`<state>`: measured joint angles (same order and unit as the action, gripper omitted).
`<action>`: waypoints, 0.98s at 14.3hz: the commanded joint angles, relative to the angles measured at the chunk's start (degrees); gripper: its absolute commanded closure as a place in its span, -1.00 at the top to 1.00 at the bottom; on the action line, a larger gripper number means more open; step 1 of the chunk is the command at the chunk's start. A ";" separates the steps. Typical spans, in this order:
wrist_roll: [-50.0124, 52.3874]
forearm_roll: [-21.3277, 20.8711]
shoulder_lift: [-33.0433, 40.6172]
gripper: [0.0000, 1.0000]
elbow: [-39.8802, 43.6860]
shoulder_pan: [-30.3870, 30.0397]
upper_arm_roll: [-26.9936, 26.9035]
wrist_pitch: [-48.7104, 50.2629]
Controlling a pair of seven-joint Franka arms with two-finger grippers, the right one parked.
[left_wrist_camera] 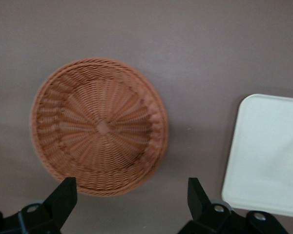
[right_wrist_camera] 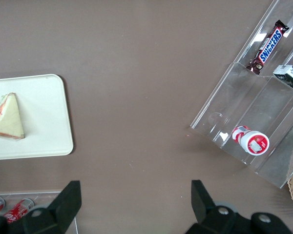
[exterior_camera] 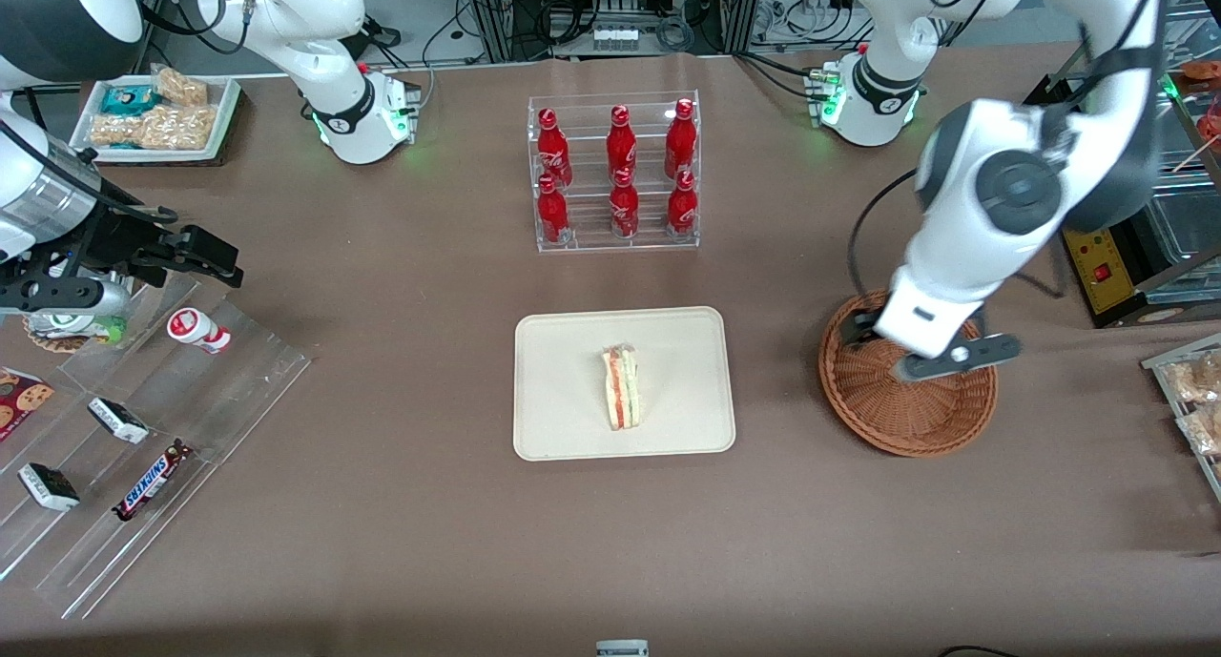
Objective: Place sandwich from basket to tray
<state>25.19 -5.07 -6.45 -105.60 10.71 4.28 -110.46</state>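
Sandwich first: the small triangular wedge of pale white bread with orange-red and green filling (exterior_camera: 621,387) lies on the flat rectangular cream-beige tray with rounded corners (exterior_camera: 563,352), near the tray's middle, with its layered cut edge facing up in your front view. From the parked arm's wrist camera you see the same wedge (right_wrist_camera: 7,118) lying flat on the tray (right_wrist_camera: 49,126).

Your round, shallow, reddish-brown woven wicker basket (exterior_camera: 878,414) sits on the brown table (exterior_camera: 401,543) toward the working arm's end, well apart from the tray, with bare tabletop between them. The wrist camera looks straight down into the basket (left_wrist_camera: 100,126), and you can see only its weave inside; a corner of the tray (left_wrist_camera: 263,151) shows beside it.

The left arm's gripper (exterior_camera: 940,357) hangs above the basket, over the part of it farther from the front camera. Its two black fingers (left_wrist_camera: 63,197) stand wide apart and hold nothing; in the wrist view the basket's rim shows between them.

Farther from the front camera than the tray you have a clear acrylic rack of six red cola bottles (exterior_camera: 615,171). Toward the parked arm's end lies a clear stepped acrylic rack (exterior_camera: 153,438) holding a Snickers bar (exterior_camera: 151,479) and a small red-and-white bottle lying on its side (exterior_camera: 198,331).
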 commanded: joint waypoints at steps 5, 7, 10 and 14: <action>-18.31 3.39 8.47 1.00 1.94 -9.39 0.56 10.77; -20.52 4.19 8.12 1.00 7.40 -9.31 0.29 15.26; -20.97 4.19 8.47 1.00 9.35 -7.99 -2.69 15.80; -23.14 4.27 7.94 1.00 13.22 -7.81 -2.43 20.37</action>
<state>4.60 -1.75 2.27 -95.63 2.01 2.40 -93.09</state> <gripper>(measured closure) 0.000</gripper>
